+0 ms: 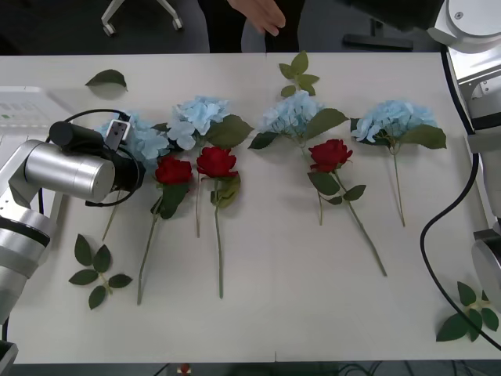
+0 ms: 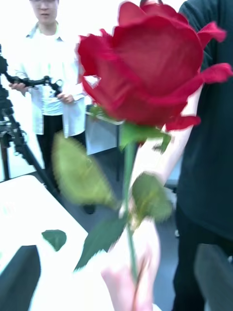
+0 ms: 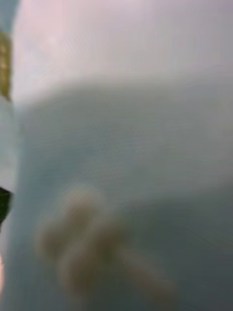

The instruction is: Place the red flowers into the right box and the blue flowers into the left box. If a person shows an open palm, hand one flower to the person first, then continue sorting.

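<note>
Your right gripper (image 2: 116, 277) has its jaws wide open beside a red rose (image 2: 145, 63), whose stem a person's hand (image 2: 133, 272) grips. Your left gripper (image 1: 117, 133) sits over the leftmost blue flower (image 1: 149, 141); jaws can't be told. Three red flowers (image 1: 217, 161) lie on the worktop (image 1: 297, 298).

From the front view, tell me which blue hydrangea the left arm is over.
The leftmost blue hydrangea, at the table's left end: the left arm's wrist covers part of its head. The other three hydrangeas lie uncovered farther right.

Near table strip (image 1: 313, 313) open — flower row (image 1: 235, 157) blocks beyond.
</note>
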`<action>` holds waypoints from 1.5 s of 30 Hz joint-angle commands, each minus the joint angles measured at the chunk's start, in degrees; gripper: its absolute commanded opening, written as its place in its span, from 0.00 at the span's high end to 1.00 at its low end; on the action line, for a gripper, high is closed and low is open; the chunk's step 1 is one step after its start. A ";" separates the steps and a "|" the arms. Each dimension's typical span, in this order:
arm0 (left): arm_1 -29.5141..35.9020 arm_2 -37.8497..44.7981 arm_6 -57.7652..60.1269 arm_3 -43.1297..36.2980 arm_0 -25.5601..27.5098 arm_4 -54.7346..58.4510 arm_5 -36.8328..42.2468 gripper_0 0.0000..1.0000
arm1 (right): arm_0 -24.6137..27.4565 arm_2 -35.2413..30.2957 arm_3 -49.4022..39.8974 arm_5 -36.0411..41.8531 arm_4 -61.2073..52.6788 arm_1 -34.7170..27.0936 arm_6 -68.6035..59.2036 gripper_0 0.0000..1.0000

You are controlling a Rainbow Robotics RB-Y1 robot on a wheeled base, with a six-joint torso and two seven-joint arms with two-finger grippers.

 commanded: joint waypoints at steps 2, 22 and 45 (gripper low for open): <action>-0.27 -0.58 2.14 -0.82 -1.14 -0.49 -0.87 1.00 | -3.10 -2.56 -0.76 4.05 -1.03 0.16 1.60 0.00; -0.01 6.10 0.91 -11.19 -1.23 2.85 12.49 1.00 | -3.10 -0.54 -2.43 35.51 18.92 -14.25 -30.13 0.00; 21.44 32.90 -0.85 -10.23 -1.23 5.58 30.51 1.00 | -3.01 20.56 7.50 32.61 36.68 -21.81 -45.95 0.00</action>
